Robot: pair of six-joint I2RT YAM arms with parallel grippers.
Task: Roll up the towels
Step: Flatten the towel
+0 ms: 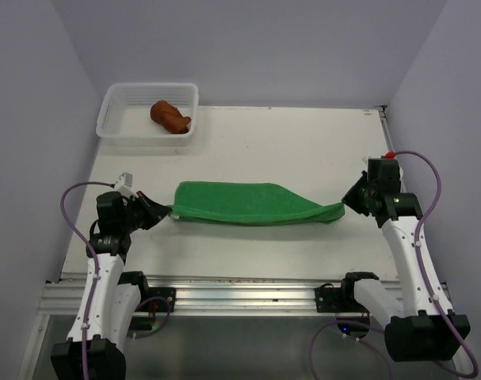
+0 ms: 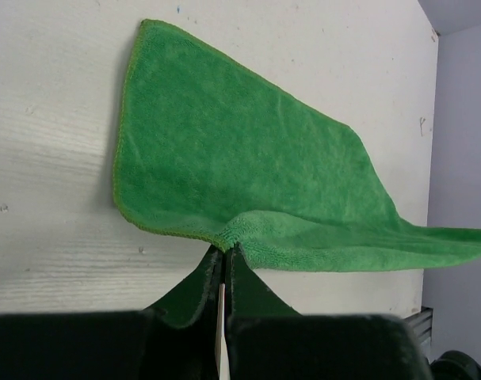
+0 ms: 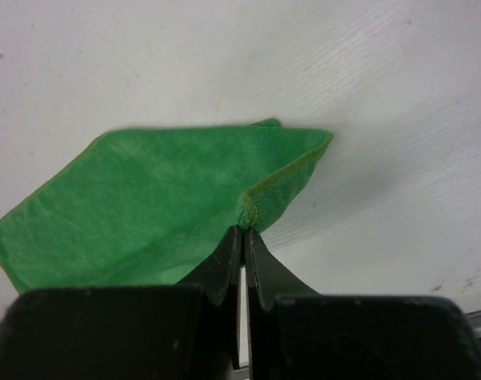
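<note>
The bright green towel is stretched across the middle of the table between my two grippers. My left gripper is shut on its left near edge; in the left wrist view the jaws pinch the towel's hem and the green towel spreads away from them. My right gripper is shut on the right corner; in the right wrist view the jaws pinch a fold of the hem and the green towel hangs to the left. The rust-brown towel lies bunched inside the white mesh basket.
The basket stands at the table's far left corner. A metal rail runs along the near edge between the arm bases. Walls close in on the left, back and right sides.
</note>
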